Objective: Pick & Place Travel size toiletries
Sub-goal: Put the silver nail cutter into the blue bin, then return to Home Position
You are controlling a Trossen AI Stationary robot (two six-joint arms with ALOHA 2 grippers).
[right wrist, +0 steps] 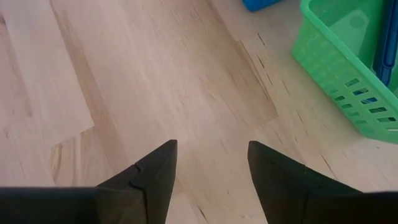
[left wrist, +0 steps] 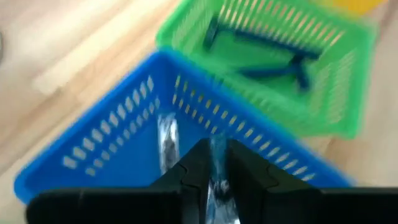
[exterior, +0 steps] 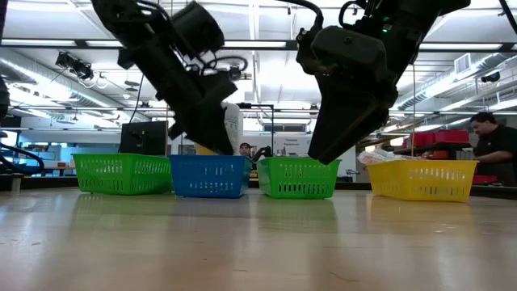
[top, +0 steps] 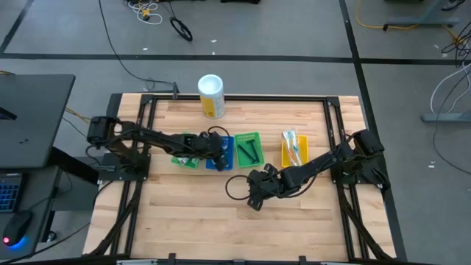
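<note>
Four trays stand in a row across the middle of the surface (top: 184,221) in the high view: a green tray (top: 184,159) at left, a blue tray (top: 218,154), a second green tray (top: 247,148), and a yellow tray (top: 294,149) at right. A white-and-yellow canister (top: 211,95) stands above them, near the surface's far edge.

The left hand (left wrist: 217,180) hangs directly over the blue tray. Its wrist view shows the fingers (left wrist: 186,180) drawn close together with a silvery tube (left wrist: 219,186) caught between them; a second silvery tube (left wrist: 166,142) lies inside the tray just beyond. The held tube's long axis runs forward along the line of the fingers and points down into the tray. Whether the clamp is firm or already slackening cannot be told.

Razors (left wrist: 267,59) lie crossed in the second green tray, upper right of the left wrist view. Pale toothbrushes (top: 293,144) lie in the yellow tray.

The right hand (right wrist: 211,165) hovers over bare surface at lower centre of the high view, fingers well apart and holding nothing. The second green tray sits at the upper right of its wrist view.

Judgement: the step in hand is the deposit of the tube. The deciding relation is vertical, tray straight below the tube, so release alone should suffice. The left arm is the nearer; the right arm waits.
</note>
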